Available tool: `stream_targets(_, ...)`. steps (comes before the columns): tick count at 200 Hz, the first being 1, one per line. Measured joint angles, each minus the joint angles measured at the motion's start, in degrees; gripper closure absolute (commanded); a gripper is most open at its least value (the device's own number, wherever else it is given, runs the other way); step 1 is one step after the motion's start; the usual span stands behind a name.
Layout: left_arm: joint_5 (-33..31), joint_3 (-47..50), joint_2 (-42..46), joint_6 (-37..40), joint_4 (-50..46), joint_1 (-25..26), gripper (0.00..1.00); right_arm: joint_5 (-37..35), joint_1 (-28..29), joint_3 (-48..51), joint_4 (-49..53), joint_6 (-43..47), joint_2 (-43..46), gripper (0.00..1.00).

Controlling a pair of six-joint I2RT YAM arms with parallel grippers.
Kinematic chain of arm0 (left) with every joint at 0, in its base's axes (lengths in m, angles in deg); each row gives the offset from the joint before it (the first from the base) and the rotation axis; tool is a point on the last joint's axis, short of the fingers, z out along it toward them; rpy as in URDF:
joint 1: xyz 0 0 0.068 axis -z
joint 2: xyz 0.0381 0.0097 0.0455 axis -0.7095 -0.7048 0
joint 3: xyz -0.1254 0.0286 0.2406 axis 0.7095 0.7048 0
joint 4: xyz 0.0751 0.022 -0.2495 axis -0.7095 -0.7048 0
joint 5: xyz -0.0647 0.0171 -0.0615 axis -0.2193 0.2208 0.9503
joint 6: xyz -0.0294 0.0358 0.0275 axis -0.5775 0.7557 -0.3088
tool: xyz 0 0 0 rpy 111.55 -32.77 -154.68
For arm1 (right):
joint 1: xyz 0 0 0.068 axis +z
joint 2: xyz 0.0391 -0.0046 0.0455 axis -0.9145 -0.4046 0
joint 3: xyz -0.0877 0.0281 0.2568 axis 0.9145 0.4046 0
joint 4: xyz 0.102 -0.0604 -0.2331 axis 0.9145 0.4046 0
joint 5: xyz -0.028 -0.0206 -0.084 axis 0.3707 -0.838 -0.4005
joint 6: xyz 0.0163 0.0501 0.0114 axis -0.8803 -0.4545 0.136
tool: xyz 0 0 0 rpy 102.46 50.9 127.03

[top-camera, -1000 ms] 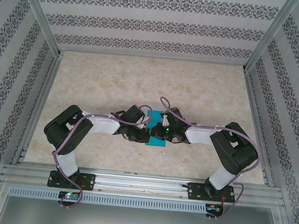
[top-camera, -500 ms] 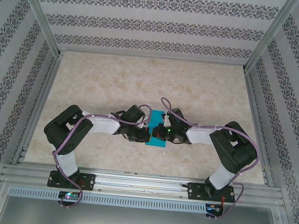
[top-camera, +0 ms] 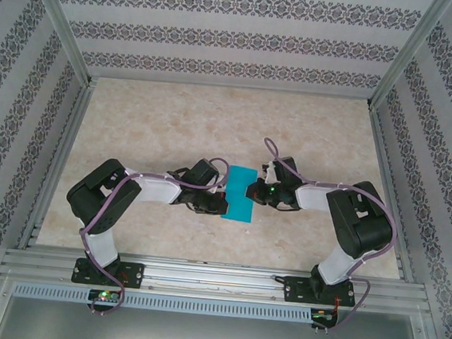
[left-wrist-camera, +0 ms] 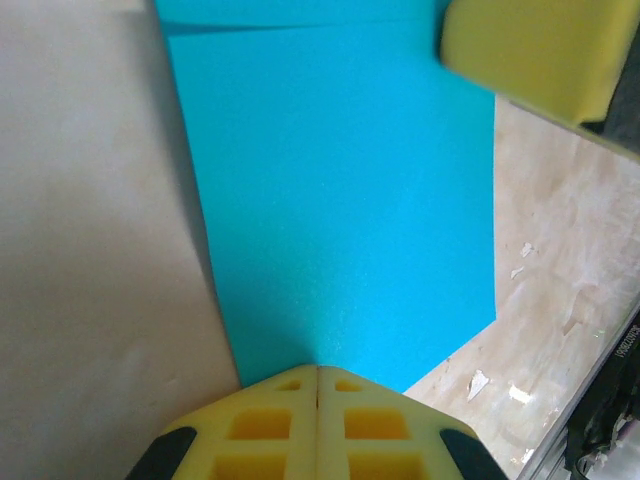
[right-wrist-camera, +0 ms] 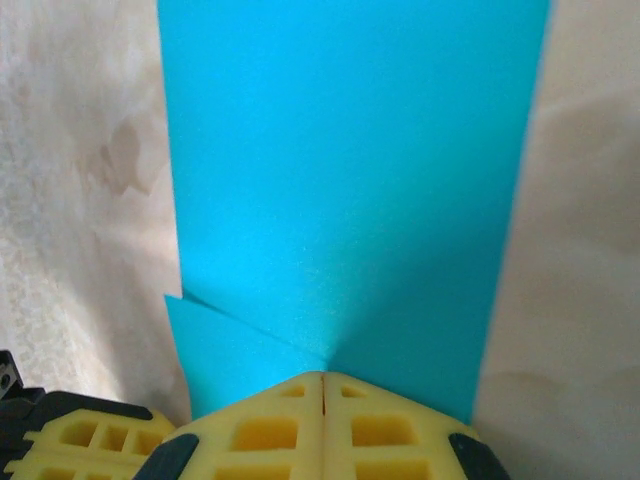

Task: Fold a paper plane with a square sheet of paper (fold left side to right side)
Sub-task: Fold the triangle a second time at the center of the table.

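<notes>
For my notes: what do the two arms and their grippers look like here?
The left arm and right arm are black with white link covers, each trailing a purple cable. The left gripper and right gripper have yellow fingers with square pockets and black corners.

You have left gripper (left-wrist-camera: 318,372) closed at bottom centre, tips meeting teal sheet (left-wrist-camera: 340,200); right gripper's pad (left-wrist-camera: 530,50) upper right.

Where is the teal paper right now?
Top view: the teal paper lies mid-table, between the left gripper and the right gripper, each at a side edge.
</notes>
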Motion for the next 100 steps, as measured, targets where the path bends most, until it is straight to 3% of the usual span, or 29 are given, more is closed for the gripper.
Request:
stream_targets(54,-0.24,0.44,-0.02,-0.09,1.46,0.0,1.0,1.66,-3.78,-0.96,1.6,1.03,-0.39,1.0)
stream_targets(100,-0.04,0.44,-0.02,-0.2,1.55,0.0,1.0,-1.4,-4.76,-0.9,4.59,1.31,6.49,1.0)
